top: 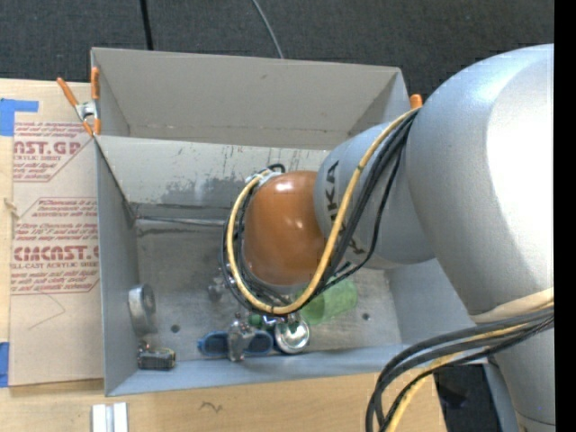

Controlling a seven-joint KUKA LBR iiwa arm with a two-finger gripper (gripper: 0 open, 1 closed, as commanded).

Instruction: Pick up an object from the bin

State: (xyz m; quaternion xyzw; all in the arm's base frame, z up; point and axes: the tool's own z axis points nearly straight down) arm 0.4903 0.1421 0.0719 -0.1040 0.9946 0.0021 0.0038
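Gripper (pixel 243 335), below the arm's orange wrist cover (pixel 281 228), is hanging low in the grey bin (pixel 115 268) near the middle of its near wall; whether it is open or clenched cannot be told. A flat blue object (pixel 219 343) is lying right at its tip, long axis running along the near wall and most of it reaching toward the bin's left, so a straight descent is judged to be meeting this piece first. A green item (pixel 331 301) is lying just right of the gripper, a shiny round silver piece (pixel 292 335) is sitting beside the tip, and a grey cylinder (pixel 138 304) and small dark block (pixel 156 358) are resting well apart toward the near-left corner.
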